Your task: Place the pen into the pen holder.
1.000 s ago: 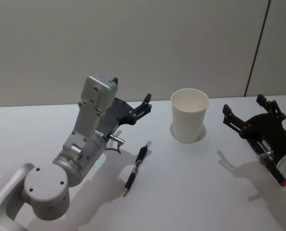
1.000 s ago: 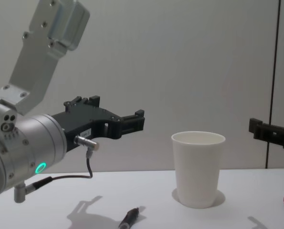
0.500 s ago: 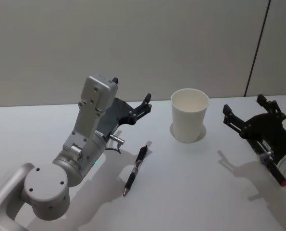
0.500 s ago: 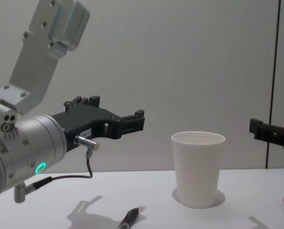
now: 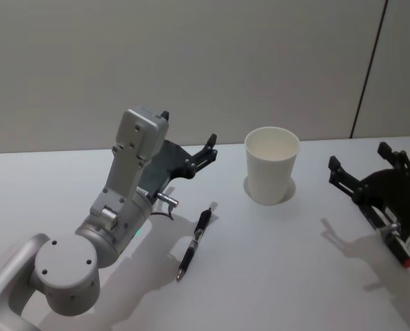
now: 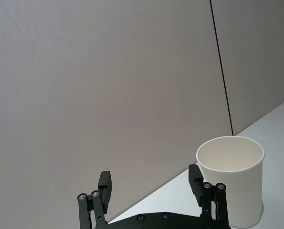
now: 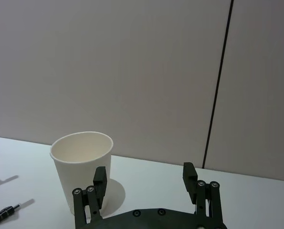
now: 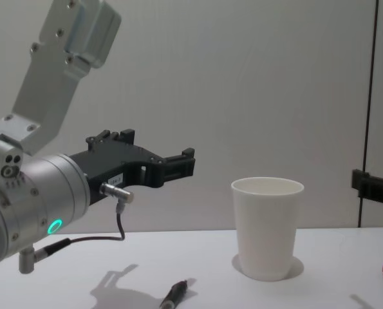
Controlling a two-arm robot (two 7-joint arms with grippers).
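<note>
The left gripper (image 6: 150,177) has its jaws spread wide and holds nothing. It is raised above the table (image 5: 280,276) and points forward, level rather than downward, towards the wall. In the head view its fingertips sit at roughly 12 o'clock from the pen (image 5: 194,243), well apart from it. The pen is a black click pen lying flat on the table, its barrel running from 1 o'clock at the far end to 7 o'clock at the near, silvery tip. The pen holder (image 5: 271,165), a white paper cup, stands upright and empty at about 1 o'clock from the pen, clear of both grippers. The right gripper (image 7: 144,172) is also spread wide and empty, raised above the table at about 3 o'clock from the cup.

I judge the task to be at its start: the pen is not yet grasped. The left arm looks the better placed. The next move calls for pitching its gripper downward, lowering it over the barrel's middle with one finger on each side, across the 1-to-7 line, then closing.
</note>
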